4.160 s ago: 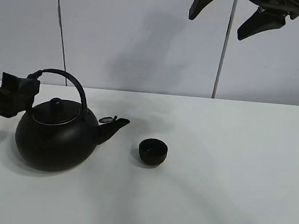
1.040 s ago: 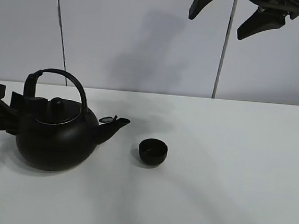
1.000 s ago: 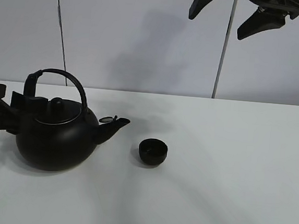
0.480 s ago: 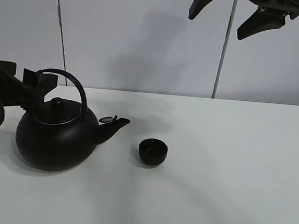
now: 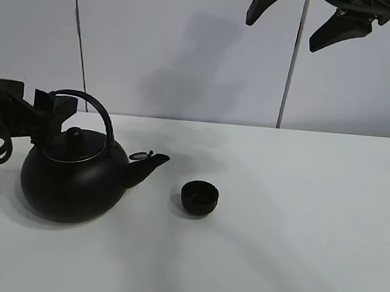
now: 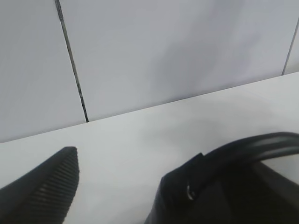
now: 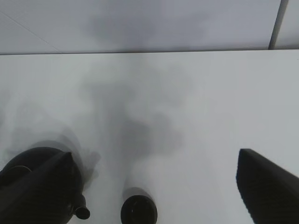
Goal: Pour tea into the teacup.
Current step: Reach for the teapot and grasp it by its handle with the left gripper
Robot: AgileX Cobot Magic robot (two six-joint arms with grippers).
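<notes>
Black and round-bellied, the kettle (image 5: 72, 180) sits on the white table (image 5: 298, 216) at the left of the high view, with its spout (image 5: 149, 161) pointing right toward the teacup (image 5: 199, 197). The teacup is small, low, black and has no handle; it stands on the table near the spout tip without touching it. Your left gripper (image 5: 51, 109) is level with the rear end of the kettle's arched handle (image 5: 92, 106). Its jaws are spread, and the wrist view shows the rear end of the handle between them, but nothing is gripped yet. Your right gripper (image 5: 298, 18) hangs high above the table, spread wide and empty. Expect the kettle to be rigid and heavy, more so if it is full, and its smooth handle may let the body swing. Take the handle near the crown of the arch so the weight hangs balanced, then tip slowly. The lid (image 5: 73, 145) looks loose and could slide off. The teacup is probably light and easy to knock, so keep the spout clear of its rim.
</notes>
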